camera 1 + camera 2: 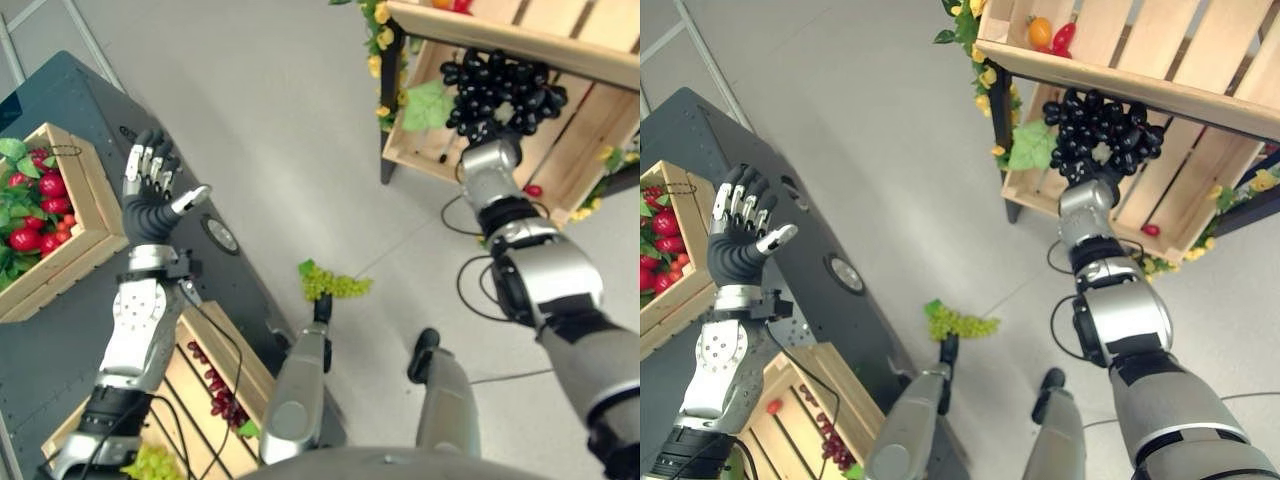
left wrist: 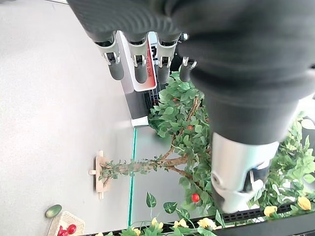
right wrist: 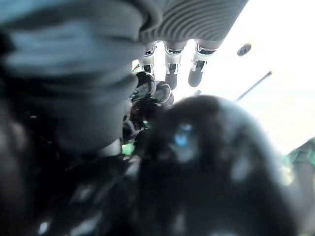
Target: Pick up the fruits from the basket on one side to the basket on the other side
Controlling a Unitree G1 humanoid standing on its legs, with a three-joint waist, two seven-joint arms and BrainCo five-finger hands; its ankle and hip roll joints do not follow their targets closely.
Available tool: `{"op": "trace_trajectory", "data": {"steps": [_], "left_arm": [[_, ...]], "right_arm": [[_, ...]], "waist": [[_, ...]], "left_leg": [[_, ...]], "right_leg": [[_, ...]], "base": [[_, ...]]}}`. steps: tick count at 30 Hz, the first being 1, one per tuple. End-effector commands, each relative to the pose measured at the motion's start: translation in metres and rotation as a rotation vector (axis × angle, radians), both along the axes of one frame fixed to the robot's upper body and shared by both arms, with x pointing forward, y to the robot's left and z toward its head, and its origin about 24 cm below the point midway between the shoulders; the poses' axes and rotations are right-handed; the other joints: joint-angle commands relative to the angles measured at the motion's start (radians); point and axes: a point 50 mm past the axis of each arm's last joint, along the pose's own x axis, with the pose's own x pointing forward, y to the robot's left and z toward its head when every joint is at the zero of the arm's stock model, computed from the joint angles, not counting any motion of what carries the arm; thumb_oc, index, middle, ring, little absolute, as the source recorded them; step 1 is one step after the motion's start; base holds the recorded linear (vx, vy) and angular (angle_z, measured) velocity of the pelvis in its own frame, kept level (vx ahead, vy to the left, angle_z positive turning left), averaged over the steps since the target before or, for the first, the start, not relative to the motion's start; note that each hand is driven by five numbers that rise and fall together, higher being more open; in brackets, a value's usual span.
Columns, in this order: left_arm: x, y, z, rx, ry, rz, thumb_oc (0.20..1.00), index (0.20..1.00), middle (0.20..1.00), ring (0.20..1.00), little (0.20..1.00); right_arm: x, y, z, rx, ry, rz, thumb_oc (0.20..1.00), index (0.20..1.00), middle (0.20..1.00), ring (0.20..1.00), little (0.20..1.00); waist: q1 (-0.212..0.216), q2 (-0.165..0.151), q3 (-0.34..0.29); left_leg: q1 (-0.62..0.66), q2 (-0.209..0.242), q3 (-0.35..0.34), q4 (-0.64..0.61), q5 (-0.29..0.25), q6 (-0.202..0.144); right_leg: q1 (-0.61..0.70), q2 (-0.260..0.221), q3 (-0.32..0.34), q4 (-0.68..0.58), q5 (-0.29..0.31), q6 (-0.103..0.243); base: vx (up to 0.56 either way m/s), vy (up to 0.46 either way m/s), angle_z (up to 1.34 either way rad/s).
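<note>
Two hands are seen at work. A bunch of black-purple grapes (image 1: 1102,130) is touched from below by the open right hand (image 1: 490,152), raised high against the front edge of a tilted pale wooden slatted crate (image 1: 1160,85); in the right wrist view the dark grapes (image 3: 206,162) are pressed close against the palm with the fingers (image 3: 172,73) reaching past them. A green leaf (image 1: 1032,146) is attached to the bunch. An orange fruit (image 1: 1040,32) and a red one (image 1: 1063,37) are held in an upper compartment of that crate. The left hand (image 1: 150,180) is lifted with nothing in it, fingers straight and spread, above a dark grey table (image 1: 60,360). Beside it, a wooden box of red fruits with green leaves (image 1: 40,205) is set on the table. A bunch of green grapes (image 1: 333,284) is seen on the grey floor (image 1: 250,90).
</note>
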Motion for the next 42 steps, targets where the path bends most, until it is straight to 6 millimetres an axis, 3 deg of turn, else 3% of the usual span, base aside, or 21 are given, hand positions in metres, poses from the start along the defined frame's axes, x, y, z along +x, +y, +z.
{"op": "trace_trajectory", "data": {"steps": [1, 5, 7, 8, 10, 14, 22, 34, 42], "left_arm": [[0.000, -0.009, 0.024, -0.057, -0.150, -0.047, 1.000, 1.000, 1.000, 1.000, 1.000], [0.003, -0.013, 0.026, -0.066, -0.167, -0.062, 1.000, 1.000, 1.000, 1.000, 1.000], [0.004, -0.014, 0.025, -0.067, -0.168, -0.063, 1.000, 1.000, 1.000, 1.000, 1.000], [0.004, -0.014, 0.024, -0.072, -0.166, -0.060, 1.000, 1.000, 1.000, 1.000, 1.000], [0.004, -0.013, 0.019, -0.079, -0.141, -0.052, 1.000, 1.000, 1.000, 1.000, 1.000], [0.006, -0.021, 0.016, -0.053, -0.107, -0.096, 1.000, 1.000, 1.000, 1.000, 1.000], [0.005, -0.022, 0.015, -0.050, -0.092, -0.114, 1.000, 1.000, 1.000, 1.000, 1.000], [0.001, -0.020, 0.013, -0.074, -0.090, -0.081, 1.000, 1.000, 1.000, 1.000, 1.000], [-0.002, -0.014, 0.012, -0.076, -0.082, -0.044, 1.000, 1.000, 1.000, 1.000, 1.000]], "right_arm": [[-0.008, -0.011, 0.047, 0.023, -0.251, -0.072, 1.000, 1.000, 1.000, 1.000, 1.000], [-0.013, -0.011, 0.042, 0.056, -0.330, -0.081, 1.000, 1.000, 1.000, 1.000, 1.000], [-0.018, -0.004, 0.044, 0.060, -0.394, -0.066, 1.000, 1.000, 1.000, 1.000, 1.000], [-0.022, 0.010, 0.046, 0.050, -0.460, -0.017, 1.000, 1.000, 1.000, 1.000, 1.000], [-0.024, 0.017, 0.034, 0.080, -0.448, -0.024, 1.000, 1.000, 1.000, 1.000, 1.000], [-0.016, -0.027, 0.006, 0.186, -0.140, -0.232, 1.000, 1.000, 1.000, 1.000, 1.000], [-0.015, -0.036, -0.004, 0.269, -0.054, -0.270, 1.000, 1.000, 1.000, 1.000, 1.000], [-0.013, -0.003, 0.022, 0.223, -0.160, -0.203, 1.000, 1.000, 1.000, 1.000, 1.000], [-0.025, 0.023, 0.064, 0.144, -0.356, -0.130, 1.000, 1.000, 1.000, 1.000, 1.000]], "waist": [[0.017, 0.001, -0.008], [0.019, 0.018, -0.006], [0.015, 0.023, -0.004], [0.011, 0.025, -0.002], [0.008, 0.026, -0.002], [0.022, 0.046, -0.013], [0.031, 0.050, -0.026], [0.010, 0.031, -0.008], [-0.004, 0.017, -0.013]], "left_leg": [[0.038, -0.099, -0.016, -0.026, -0.042, 0.054], [0.043, -0.103, -0.023, -0.031, -0.038, 0.054], [0.044, -0.103, -0.022, -0.032, -0.036, 0.054], [0.043, -0.103, -0.020, -0.032, -0.035, 0.054], [0.042, -0.104, -0.021, -0.030, -0.035, 0.054], [0.035, -0.109, -0.027, -0.012, -0.042, 0.054], [0.043, -0.112, -0.037, -0.024, -0.042, 0.054], [0.037, -0.110, -0.028, -0.023, -0.043, 0.060], [0.043, -0.109, -0.031, -0.063, -0.019, 0.059]], "right_leg": [[0.061, 0.116, -0.026, -0.149, 0.084, -0.059], [0.066, 0.110, -0.029, -0.145, 0.081, -0.055], [0.062, 0.110, -0.028, -0.140, 0.082, -0.055], [0.060, 0.110, -0.026, -0.139, 0.081, -0.055], [0.058, 0.109, -0.023, -0.136, 0.081, -0.055], [0.060, 0.103, -0.029, -0.128, 0.075, -0.055], [0.066, 0.102, -0.034, -0.130, 0.071, -0.054], [0.053, 0.107, -0.021, -0.136, 0.087, -0.055], [0.047, 0.111, -0.021, -0.150, 0.097, -0.059]], "base": [[0.00, 0.000, 0.00], [0.00, 0.000, 0.00], [0.00, 0.000, 0.00], [0.00, 0.000, 0.00], [0.00, 0.000, 0.00], [0.00, 0.003, 0.00], [0.02, -0.002, 0.07], [0.00, 0.000, 0.00], [0.00, 0.000, 0.00]]}}
